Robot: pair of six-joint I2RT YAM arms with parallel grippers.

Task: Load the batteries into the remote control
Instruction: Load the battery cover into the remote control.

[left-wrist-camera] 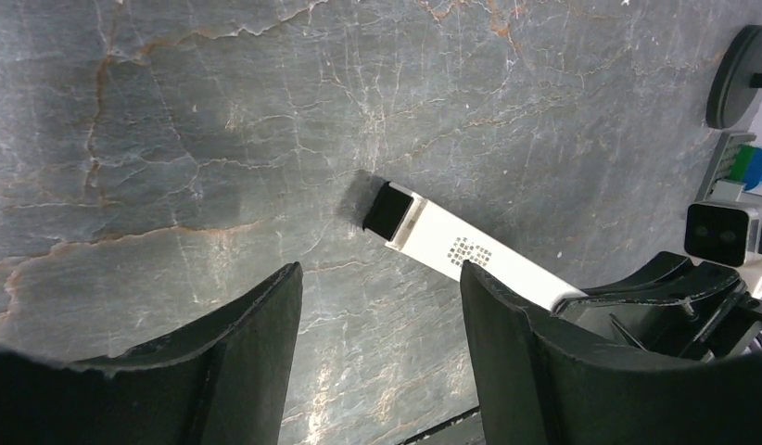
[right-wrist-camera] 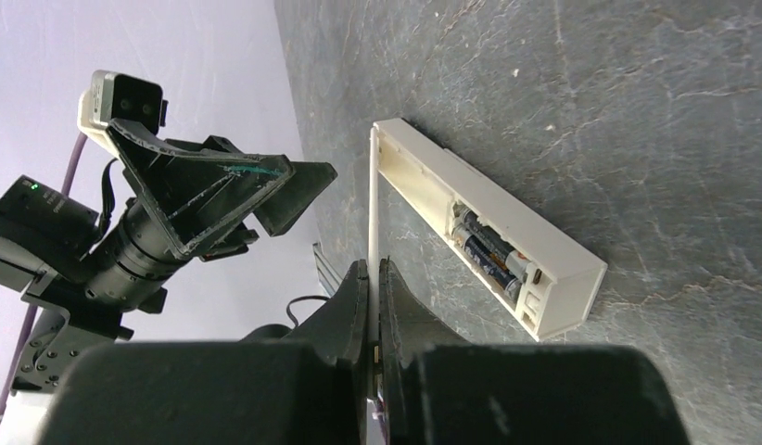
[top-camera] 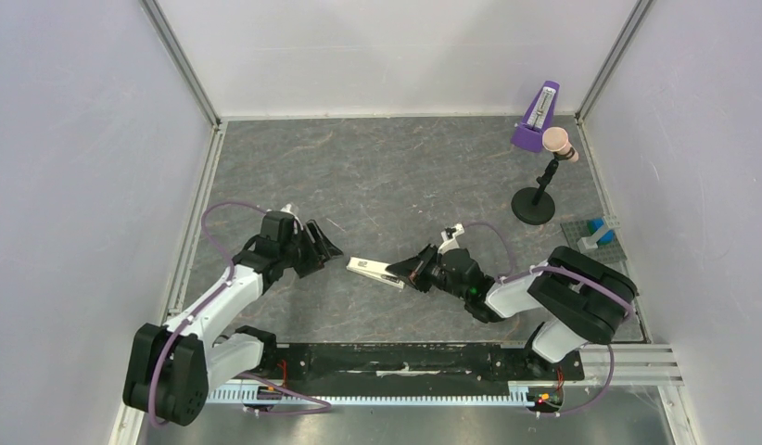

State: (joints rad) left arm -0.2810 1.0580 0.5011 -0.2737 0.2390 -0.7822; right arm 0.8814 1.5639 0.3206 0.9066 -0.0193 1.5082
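Note:
The white remote control (right-wrist-camera: 507, 227) lies on its side on the dark stone floor, its recess open. Two dark batteries (right-wrist-camera: 487, 248) sit side by side inside it. My right gripper (right-wrist-camera: 371, 269) is shut on the thin white cover strip (right-wrist-camera: 371, 199), seen edge-on; the strip's far end meets the remote's far end. In the top view the remote (top-camera: 370, 270) lies between both grippers, with the right gripper (top-camera: 407, 271) at its right end. My left gripper (top-camera: 323, 243) is open and empty just left of it. In the left wrist view, the open gripper (left-wrist-camera: 379, 278) hovers near a white bar (left-wrist-camera: 470, 250) with a dark end.
A black stand (top-camera: 535, 199) with a pink knob, a purple wedge-shaped object (top-camera: 538, 116) and blue blocks on a grey plate (top-camera: 595, 232) are at the back right. A black and metal rail (top-camera: 405, 357) runs along the near edge. Walls close in on three sides.

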